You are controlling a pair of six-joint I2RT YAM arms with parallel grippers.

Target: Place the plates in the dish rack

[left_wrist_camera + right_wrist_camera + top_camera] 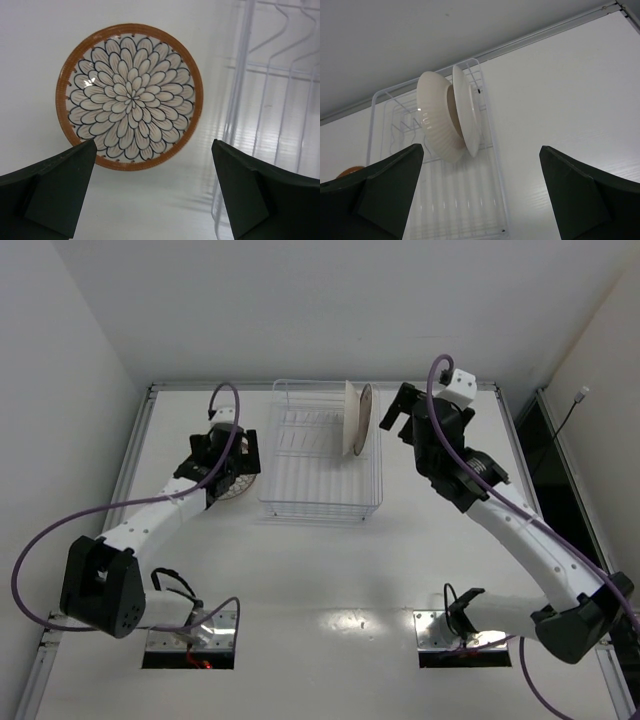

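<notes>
One brown-rimmed plate [129, 96] with a white petal pattern lies flat on the table, just left of the dish rack [239, 75]. My left gripper [153, 162] hovers over its near edge, open and empty; from above, this gripper [232, 468] covers most of that plate [240, 492]. Two more plates stand on edge at the right end of the dish rack [320, 506]: a cream one [436, 125] showing its ribbed underside and a pale one [468, 112] close against it. My right gripper [481, 150] is open and empty, just right of the rack and apart from them.
The white wire rack [498, 200] sits at the back middle of the table, its left and middle slots unfilled. A raised rail [320, 385] borders the table's far edge. Purple cables loop off both arms.
</notes>
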